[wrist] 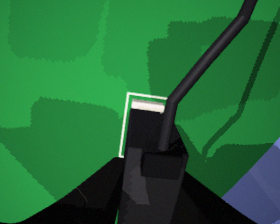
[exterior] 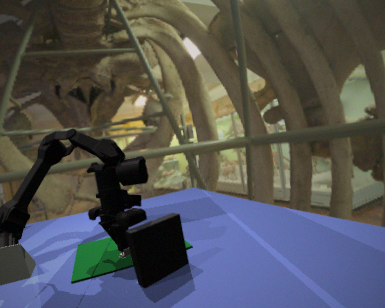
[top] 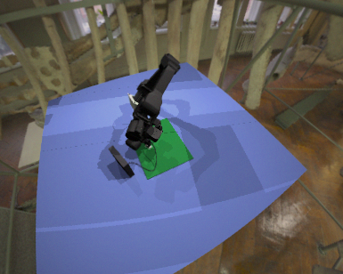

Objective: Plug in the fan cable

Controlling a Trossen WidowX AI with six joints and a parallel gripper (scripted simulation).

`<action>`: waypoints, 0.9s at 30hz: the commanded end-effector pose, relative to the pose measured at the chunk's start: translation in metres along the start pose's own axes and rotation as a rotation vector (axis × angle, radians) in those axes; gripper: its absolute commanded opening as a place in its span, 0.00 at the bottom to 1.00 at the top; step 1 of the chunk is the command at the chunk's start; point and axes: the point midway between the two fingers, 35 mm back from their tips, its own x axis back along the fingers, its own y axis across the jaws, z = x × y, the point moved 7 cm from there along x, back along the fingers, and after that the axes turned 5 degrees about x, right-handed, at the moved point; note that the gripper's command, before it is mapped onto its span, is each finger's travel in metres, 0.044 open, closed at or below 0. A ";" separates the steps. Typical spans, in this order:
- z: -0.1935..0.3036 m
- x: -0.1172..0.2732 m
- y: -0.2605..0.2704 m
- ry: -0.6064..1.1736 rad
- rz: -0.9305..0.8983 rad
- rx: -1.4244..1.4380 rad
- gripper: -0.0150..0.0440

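My gripper [top: 145, 144] [exterior: 122, 250] [wrist: 143, 169] points down over the green board [top: 179, 153] [exterior: 87, 257] [wrist: 66, 75] and is shut on the fan's black plug [wrist: 145, 129]. The plug is over the white fan header [wrist: 147, 105]. Only a thin white strip of the header shows past the plug's far edge, inside a white printed outline [wrist: 124, 125]. No pins show. The plug hides the rest, so how deep it sits cannot be told. The black cable [top: 156, 162] [wrist: 206, 57] rises from the plug and loops to the fan [top: 121, 161] [exterior: 159, 250].
The fan is a square black block standing on edge beside the board, on the blue table [top: 122, 249] [exterior: 297, 265]. The cable's loop hangs over the board's near left part. The arm reaches in from its grey base [exterior: 9, 267].
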 end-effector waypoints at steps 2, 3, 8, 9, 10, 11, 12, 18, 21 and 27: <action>0.000 -0.004 0.000 -0.004 -0.001 -0.003 0.25; 0.000 -0.005 0.000 -0.004 -0.001 -0.003 0.25; 0.000 -0.008 0.000 -0.004 -0.001 -0.003 0.25; 0.000 -0.009 0.000 -0.004 -0.001 -0.003 0.25; 0.000 -0.009 0.000 -0.004 -0.001 -0.003 0.25; 0.000 -0.010 0.000 -0.004 -0.001 -0.003 0.25; 0.000 -0.011 0.000 -0.004 -0.001 -0.003 0.25; 0.000 -0.011 0.000 -0.003 -0.003 -0.001 0.30; 0.000 -0.011 0.000 -0.003 -0.003 -0.001 0.43; 0.000 -0.011 0.000 -0.003 -0.003 -0.001 0.69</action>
